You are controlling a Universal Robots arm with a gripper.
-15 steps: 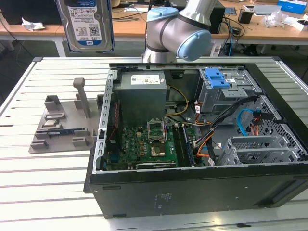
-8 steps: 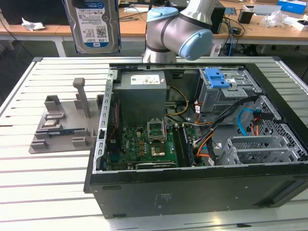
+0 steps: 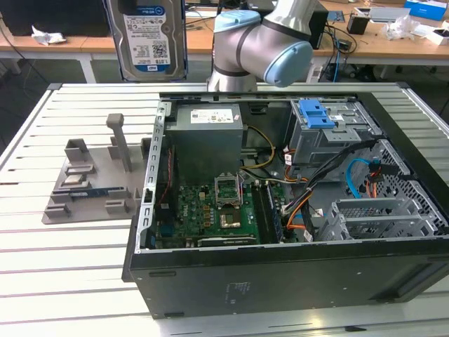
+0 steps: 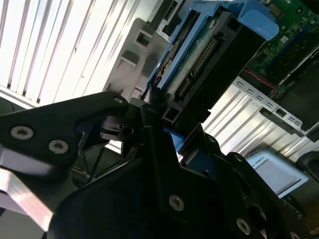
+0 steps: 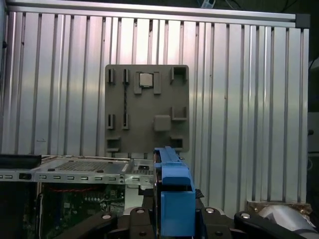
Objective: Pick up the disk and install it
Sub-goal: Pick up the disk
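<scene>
Gripper [image 5: 177, 206] pinches the disk [image 3: 151, 36] edge-on, high over the table [image 3: 70, 267]. Carrying it well should mean a firm, untilted hold.

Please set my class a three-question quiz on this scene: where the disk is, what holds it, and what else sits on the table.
1. True or false: the disk lies inside the case.
2. Multiple choice: the grey tray sits on the table
A) to the exterior view's left of the case
B) to the exterior view's right of the case
C) inside the case
3. Fill in: in the second wrist view the gripper is shut on the ____.

Key
1. False: it is held in the air, outside the case.
2. A
3. disk
</scene>
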